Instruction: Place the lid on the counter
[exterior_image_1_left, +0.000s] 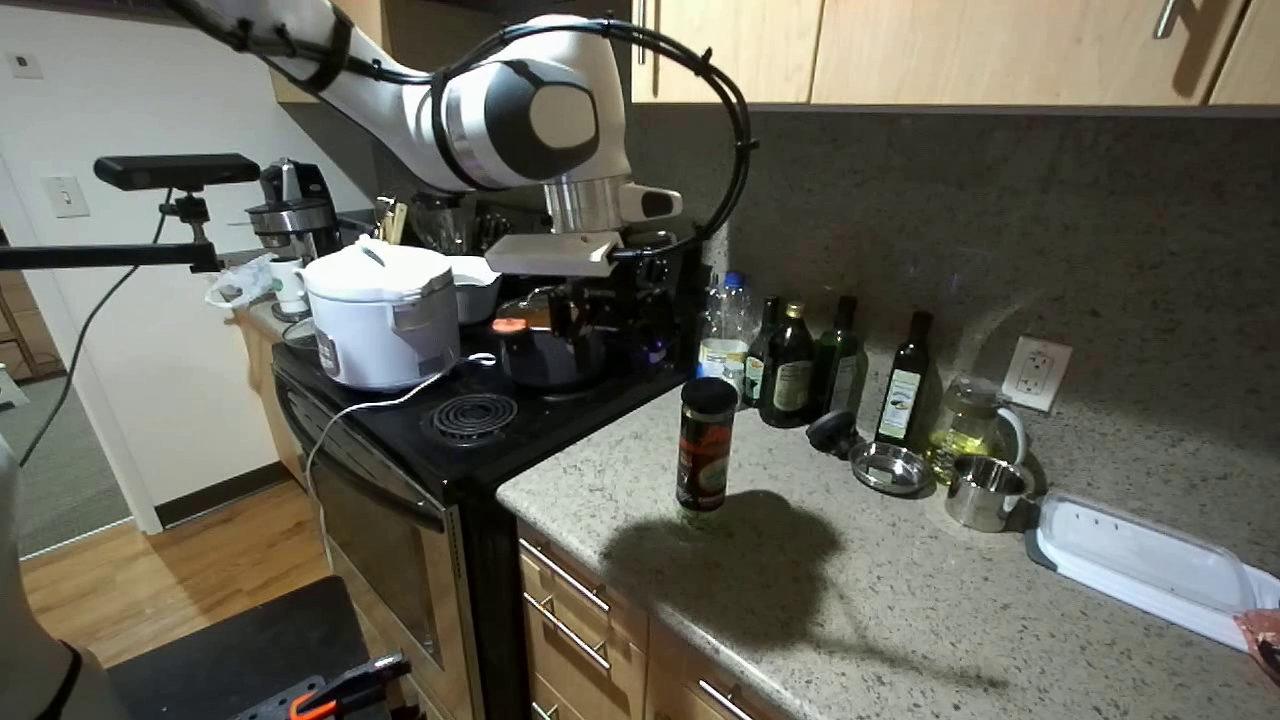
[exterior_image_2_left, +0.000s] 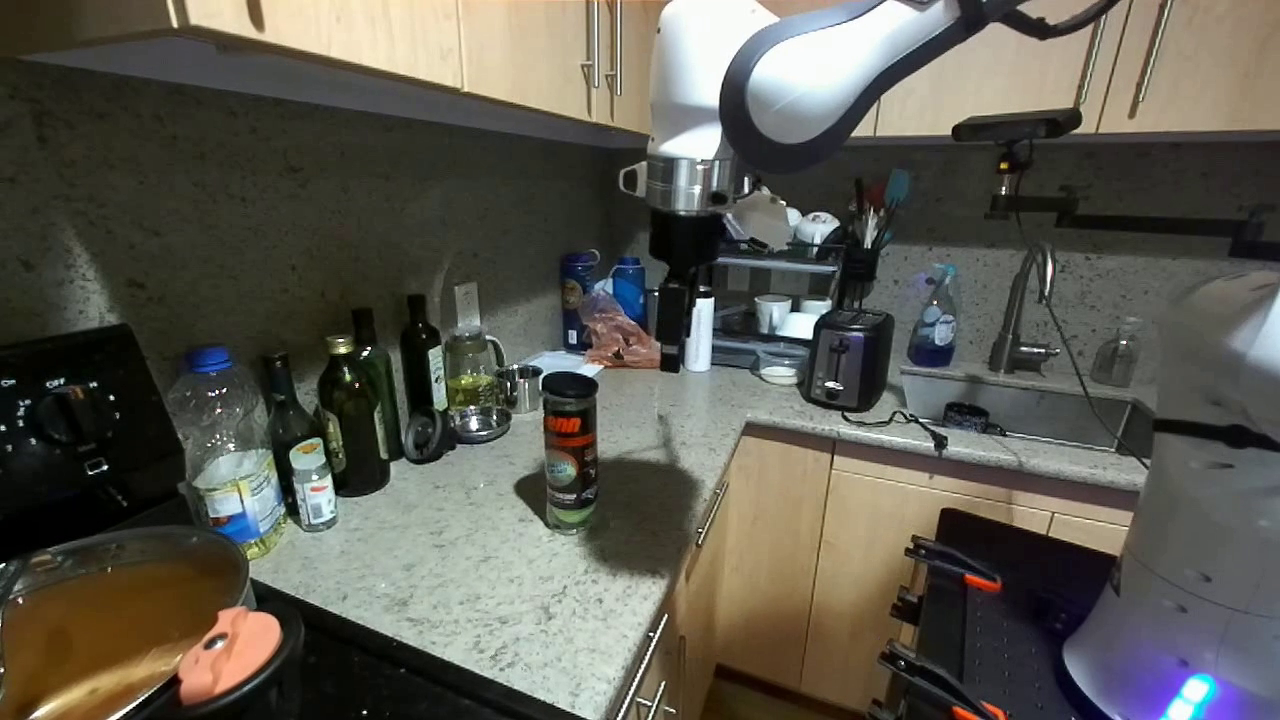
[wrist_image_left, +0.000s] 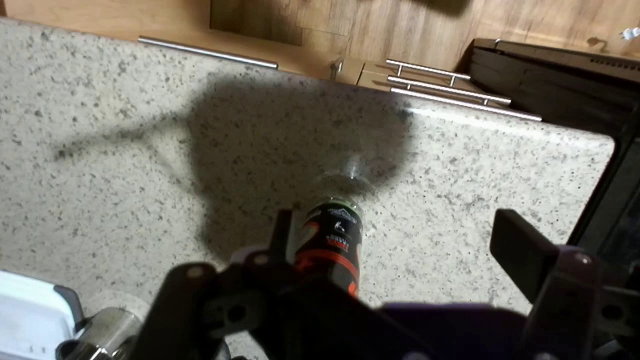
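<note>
The black lid (exterior_image_1_left: 709, 394) sits flat on top of a tall, clear can (exterior_image_1_left: 704, 460) with a black and red label. The lid also shows in an exterior view (exterior_image_2_left: 570, 385). The can stands upright on the speckled beige-grey counter (exterior_image_1_left: 600, 480). In the wrist view the can (wrist_image_left: 332, 235) shows beneath my left-hand finger, and the lid is hidden behind the gripper parts. My gripper (wrist_image_left: 395, 225) is open with nothing between its fingers. In an exterior view my gripper (exterior_image_2_left: 674, 345) hangs above the counter, apart from the can.
Several dark bottles (exterior_image_1_left: 790, 375) and an oil jug (exterior_image_2_left: 230, 460) stand along the back wall. A steel dish (exterior_image_1_left: 890, 468), a steel cup (exterior_image_1_left: 985, 495) and a white container (exterior_image_1_left: 1140, 560) lie farther along. The black stove (exterior_image_1_left: 400, 440) holds a white pot (exterior_image_1_left: 380, 315).
</note>
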